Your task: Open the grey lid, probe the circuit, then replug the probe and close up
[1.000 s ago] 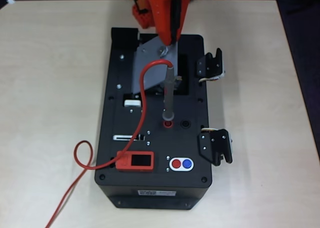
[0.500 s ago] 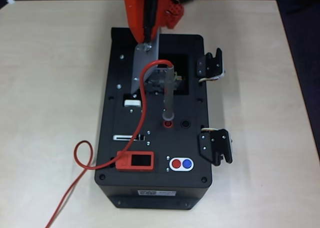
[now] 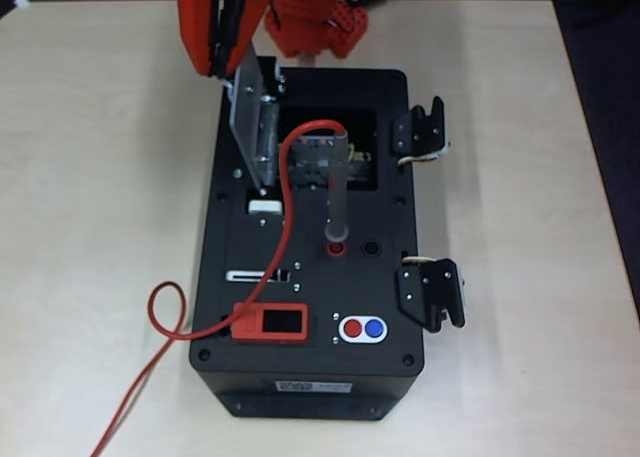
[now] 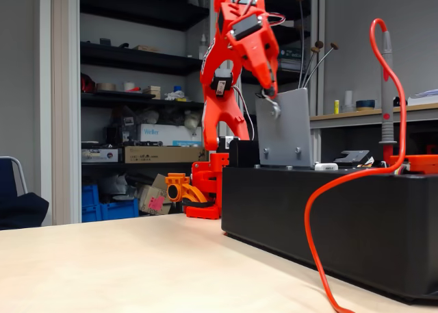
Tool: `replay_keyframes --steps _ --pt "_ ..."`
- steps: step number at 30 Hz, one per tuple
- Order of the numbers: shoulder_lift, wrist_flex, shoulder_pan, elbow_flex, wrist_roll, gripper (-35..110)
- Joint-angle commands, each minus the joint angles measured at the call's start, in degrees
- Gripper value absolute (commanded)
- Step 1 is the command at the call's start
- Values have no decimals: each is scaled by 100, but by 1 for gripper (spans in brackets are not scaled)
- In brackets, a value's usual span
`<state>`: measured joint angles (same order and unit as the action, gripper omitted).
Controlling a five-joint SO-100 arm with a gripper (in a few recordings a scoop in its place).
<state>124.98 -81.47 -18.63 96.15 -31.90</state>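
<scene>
The grey lid (image 3: 250,127) stands nearly upright on its hinge at the left side of the opening in the black box (image 3: 300,377). In the fixed view the lid (image 4: 284,129) is a vertical plate. My orange gripper (image 3: 240,75) (image 4: 272,106) is shut on the small knob at the lid's top edge. The circuit (image 3: 318,162) lies uncovered inside the opening. The probe (image 3: 337,192) (image 4: 387,87) stands upright, plugged into the red socket, just in front of the opening. Its red cable (image 3: 285,207) arcs from its top, runs across the box and loops off to the left.
Two black latches (image 3: 420,132) (image 3: 432,292) stick out on the box's right side. An orange display module (image 3: 270,322) and red and blue buttons (image 3: 362,328) sit near the front. The cable loops over the table (image 3: 90,227) at left. The arm's base (image 3: 315,22) is behind the box.
My gripper has moved left in the fixed view with the lid's knob. The lid has swung from a half-raised slant to nearly upright, uncovering the circuit. The probe has not moved.
</scene>
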Motion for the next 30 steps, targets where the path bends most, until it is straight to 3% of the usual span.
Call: replay_keyframes --steps 1,8,30 --pt "229 272 -211 510 62 6" --pt "510 1011 -193 1336 369 19" --pt "413 1090 -536 1424 527 18"
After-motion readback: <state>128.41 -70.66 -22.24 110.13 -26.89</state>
